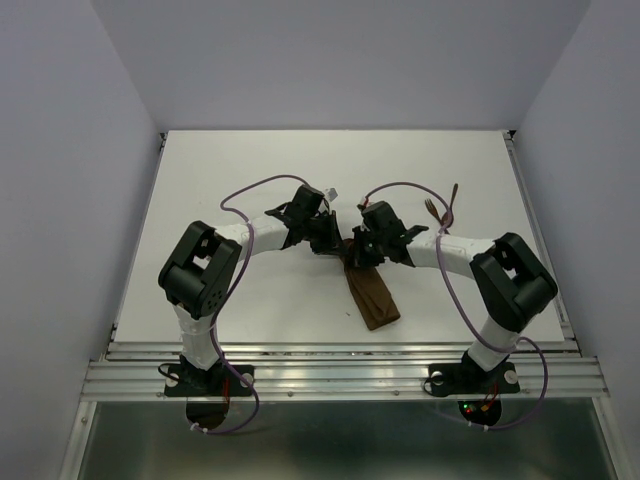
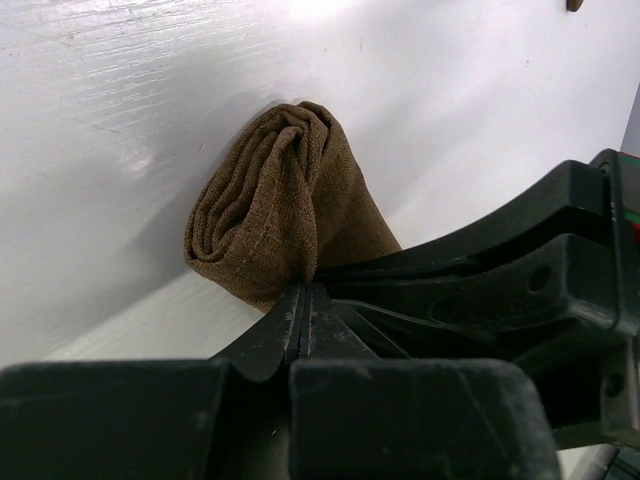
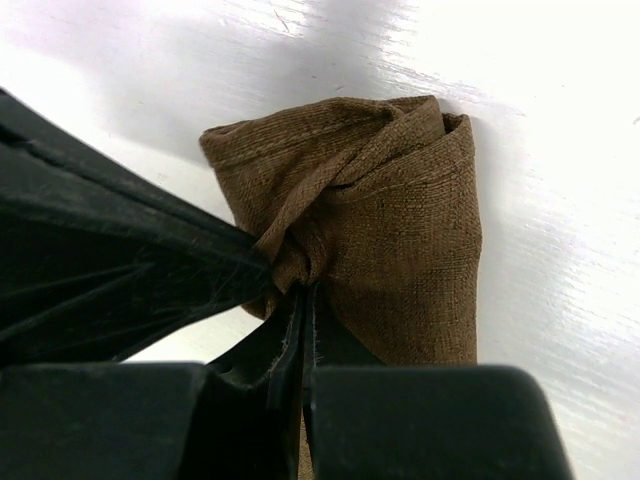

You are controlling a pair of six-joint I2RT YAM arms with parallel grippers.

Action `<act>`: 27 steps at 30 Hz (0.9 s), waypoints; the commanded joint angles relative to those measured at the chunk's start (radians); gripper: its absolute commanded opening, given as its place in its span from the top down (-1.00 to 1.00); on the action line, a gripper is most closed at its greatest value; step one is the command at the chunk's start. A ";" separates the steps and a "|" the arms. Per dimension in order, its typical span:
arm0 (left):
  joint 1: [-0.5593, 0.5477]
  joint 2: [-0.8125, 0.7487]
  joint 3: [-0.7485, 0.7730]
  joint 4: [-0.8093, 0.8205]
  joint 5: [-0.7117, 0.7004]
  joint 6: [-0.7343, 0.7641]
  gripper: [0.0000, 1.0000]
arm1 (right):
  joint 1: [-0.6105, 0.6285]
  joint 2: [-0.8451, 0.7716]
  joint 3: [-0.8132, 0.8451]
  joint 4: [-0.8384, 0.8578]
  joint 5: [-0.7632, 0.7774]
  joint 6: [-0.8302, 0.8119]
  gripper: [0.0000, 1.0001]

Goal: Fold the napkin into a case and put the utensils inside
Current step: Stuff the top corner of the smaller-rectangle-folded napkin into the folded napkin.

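Note:
The dark brown napkin (image 1: 372,295) lies as a narrow folded strip, the case, in the middle of the white table. Its far end is bunched up where both grippers meet. My left gripper (image 1: 330,243) is shut, pinching a fold of the napkin (image 2: 280,210) at its fingertips (image 2: 303,290). From the other side, my right gripper (image 1: 358,250) is shut on a twisted pleat of the same napkin (image 3: 400,230) end. The two utensils, a slim fork (image 1: 435,212) and a spoon (image 1: 454,200), lie side by side on the table beyond the right arm.
The white table (image 1: 230,170) ends in a metal rail along its near edge (image 1: 340,375). Grey walls enclose the left, right and back. The right gripper's black body (image 2: 500,290) fills the left wrist view's right side; the left gripper's body (image 3: 100,260) crowds the right wrist view.

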State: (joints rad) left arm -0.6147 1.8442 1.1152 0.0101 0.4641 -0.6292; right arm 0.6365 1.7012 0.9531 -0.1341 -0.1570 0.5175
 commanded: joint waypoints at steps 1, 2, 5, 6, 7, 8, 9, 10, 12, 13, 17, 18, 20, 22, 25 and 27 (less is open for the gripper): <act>-0.005 -0.020 0.009 0.019 0.039 0.011 1.00 | 0.011 0.021 0.007 0.091 -0.012 0.010 0.99; -0.005 -0.019 0.011 0.021 0.039 0.011 1.00 | 0.011 0.023 0.007 0.094 -0.012 0.013 0.99; -0.005 -0.013 0.008 0.019 0.041 0.013 1.00 | 0.011 0.023 0.009 0.103 -0.013 0.016 0.99; -0.005 -0.011 0.006 0.019 0.042 0.013 1.00 | 0.011 0.018 0.010 0.103 -0.013 0.018 0.99; -0.005 -0.007 0.006 0.021 0.042 0.014 1.00 | 0.011 0.014 0.015 0.105 -0.013 0.018 0.99; -0.005 -0.005 0.006 0.019 0.042 0.014 1.00 | 0.011 0.008 0.016 0.106 -0.012 0.018 0.99; -0.005 -0.005 0.005 0.019 0.041 0.014 1.00 | 0.011 -0.001 0.018 0.105 -0.006 0.018 0.99; -0.005 -0.003 0.006 0.019 0.041 0.014 1.00 | 0.011 -0.006 0.022 0.106 -0.003 0.018 0.99; -0.005 0.000 0.006 0.019 0.041 0.014 1.00 | 0.011 -0.015 0.026 0.106 0.001 0.018 0.99; -0.005 -0.002 0.008 0.019 0.038 0.014 1.00 | 0.011 -0.020 0.030 0.106 -0.001 0.018 0.99; -0.005 0.000 0.014 0.014 0.035 0.016 1.00 | 0.011 -0.020 0.033 0.120 -0.001 0.021 0.99; -0.005 0.000 0.014 0.013 0.031 0.016 1.00 | 0.011 -0.021 0.030 0.122 -0.003 0.022 0.99; -0.005 0.001 0.014 0.007 0.025 0.019 1.00 | 0.011 -0.026 0.024 0.129 -0.007 0.026 0.99; -0.005 0.006 0.015 0.001 0.024 0.022 1.00 | 0.011 -0.040 0.012 0.166 -0.009 0.030 0.99; -0.005 0.013 0.015 -0.004 0.022 0.028 1.00 | 0.011 -0.044 0.012 0.163 -0.006 0.030 0.99; -0.005 0.021 0.021 -0.009 0.022 0.032 1.00 | 0.011 -0.034 0.013 0.169 -0.009 0.032 0.99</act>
State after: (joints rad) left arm -0.6132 1.8538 1.1152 0.0109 0.4583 -0.6182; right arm 0.6365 1.7065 0.9527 -0.0872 -0.1654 0.5354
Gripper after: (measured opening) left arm 0.033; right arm 0.021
